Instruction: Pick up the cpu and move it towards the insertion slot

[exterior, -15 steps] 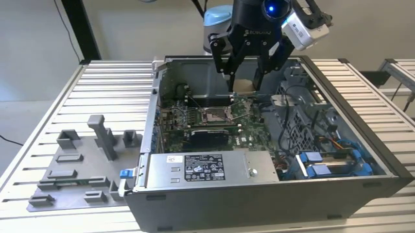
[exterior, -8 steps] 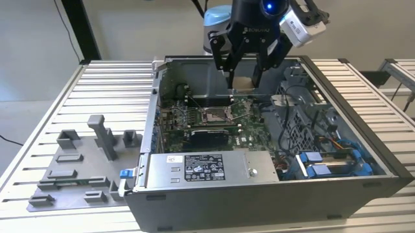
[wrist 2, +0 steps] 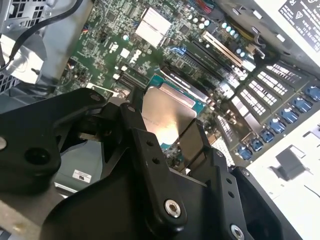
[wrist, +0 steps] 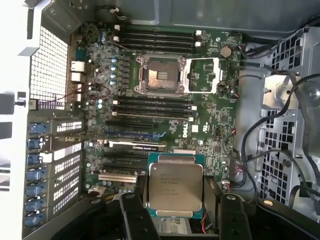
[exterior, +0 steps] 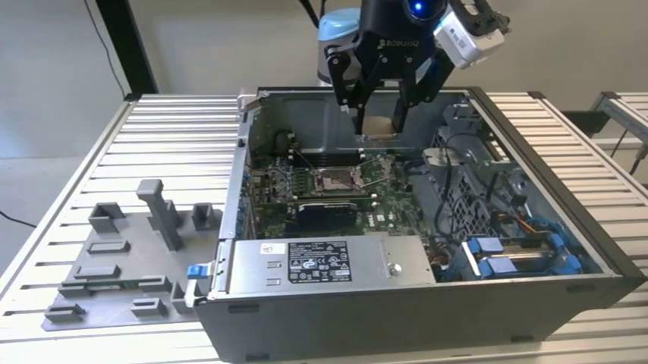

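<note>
One grey fixture plate (exterior: 111, 280) carrying several grey blocks lies on the slatted metal bench (exterior: 172, 136) at the exterior view's left, beside one open computer case (exterior: 567, 227) that holds a single green motherboard (wrist: 210, 125). One cpu (exterior: 379, 127), its silvery face showing in both wrist views (wrist: 173, 186), is pinched by its edges between the two black fingers (wrist: 134, 215) of the gripper (exterior: 380, 114). The arm hangs straight down from above the case's far wall, the chip held level in the air over the board. The insertion slot (exterior: 335, 180) sits lower, near the board's middle, its silver frame (wrist: 204, 76) swung open beside the tan centre (wrist: 159, 76); chip and slot are well apart. A pale wall stands behind the bench
</note>
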Robot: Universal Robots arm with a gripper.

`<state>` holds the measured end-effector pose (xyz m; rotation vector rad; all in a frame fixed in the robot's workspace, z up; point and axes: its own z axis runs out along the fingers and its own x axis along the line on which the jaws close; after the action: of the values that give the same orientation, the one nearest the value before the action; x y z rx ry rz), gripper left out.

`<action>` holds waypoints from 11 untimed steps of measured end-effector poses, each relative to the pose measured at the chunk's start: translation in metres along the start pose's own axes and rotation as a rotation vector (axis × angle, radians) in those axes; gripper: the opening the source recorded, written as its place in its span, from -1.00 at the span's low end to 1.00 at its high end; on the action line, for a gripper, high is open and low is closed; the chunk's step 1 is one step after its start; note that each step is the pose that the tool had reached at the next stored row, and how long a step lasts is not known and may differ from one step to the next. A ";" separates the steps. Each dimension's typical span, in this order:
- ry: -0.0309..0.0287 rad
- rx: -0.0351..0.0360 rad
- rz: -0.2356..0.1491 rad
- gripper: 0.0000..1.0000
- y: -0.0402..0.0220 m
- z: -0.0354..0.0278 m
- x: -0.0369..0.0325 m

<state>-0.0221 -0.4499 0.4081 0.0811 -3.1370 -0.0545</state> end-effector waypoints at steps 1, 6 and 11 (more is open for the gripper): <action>0.0000 0.0000 0.000 -1.00 0.0003 0.0000 0.0000; 0.0000 0.0000 0.000 -1.00 0.0006 0.0000 0.0000; 0.0000 -0.0001 0.000 -1.00 0.0008 0.0001 -0.0003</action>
<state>-0.0218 -0.4491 0.4080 0.0807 -3.1370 -0.0547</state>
